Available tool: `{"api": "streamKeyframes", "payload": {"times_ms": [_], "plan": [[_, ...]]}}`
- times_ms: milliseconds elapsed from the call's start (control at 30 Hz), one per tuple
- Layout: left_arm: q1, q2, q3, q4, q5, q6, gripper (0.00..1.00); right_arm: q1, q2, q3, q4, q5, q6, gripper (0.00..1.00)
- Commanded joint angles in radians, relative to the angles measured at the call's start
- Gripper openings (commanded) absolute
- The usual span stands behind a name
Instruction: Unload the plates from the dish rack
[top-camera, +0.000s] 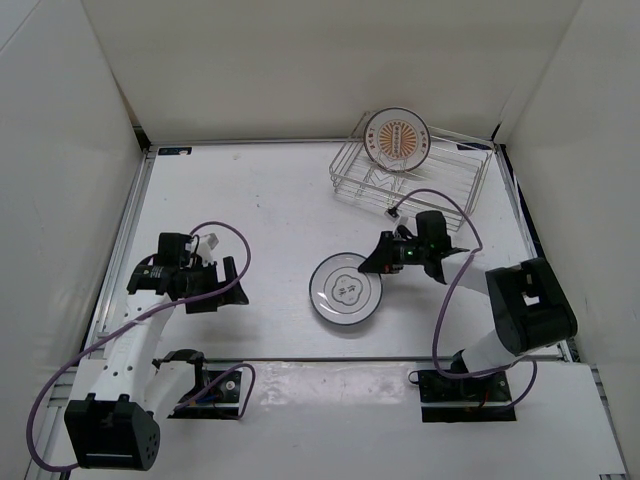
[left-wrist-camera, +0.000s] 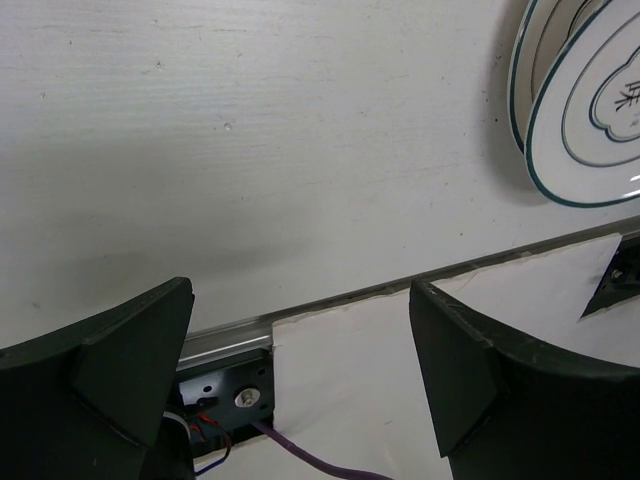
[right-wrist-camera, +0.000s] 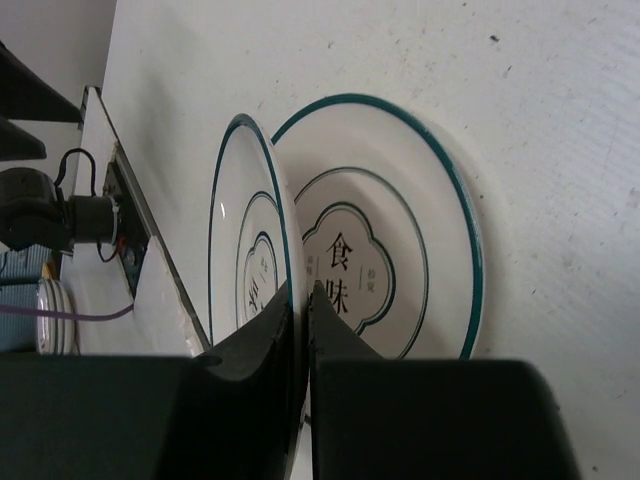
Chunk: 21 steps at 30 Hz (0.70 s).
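Your right gripper (right-wrist-camera: 300, 295) pinches a white plate (right-wrist-camera: 245, 240) by the rim, mid-frame.
It tilts over its twin (right-wrist-camera: 400, 230); the orange-rimmed plate (top-camera: 397, 137) stands in the dish rack (top-camera: 440, 182), upper right, nearer this arm. Your left gripper (left-wrist-camera: 300, 290) stands spread.

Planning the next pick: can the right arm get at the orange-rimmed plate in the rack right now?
Probably not yet: the right claw is shut on a white plate. Otherwise the way looks free; the orange-rimmed plate stands upright in the dish rack beyond it.
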Motion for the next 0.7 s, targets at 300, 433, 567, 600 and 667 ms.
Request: {"api": "streamKeyframes", "payload": {"times_ms": [300,433,567,600,667], "plan": [[-0.003,-0.007,0.013,-0.030,-0.055,0.030,1.00,0.010,0.062,0.103,0.067,0.000,0.002,0.27],[-0.003,-0.006,0.013,-0.031,-0.064,0.028,1.00,0.011,0.078,0.133,0.003,0.010,-0.023,0.35],[-0.002,-0.003,0.015,-0.031,-0.064,0.028,1.00,0.013,0.064,0.149,-0.072,0.018,-0.065,0.50],[-0.003,-0.006,0.013,-0.031,-0.064,0.030,1.00,0.013,0.059,0.156,-0.109,0.027,-0.097,0.52],[-0.002,-0.006,0.012,-0.031,-0.067,0.028,1.00,0.013,0.047,0.166,-0.216,0.032,-0.142,0.81]]}}
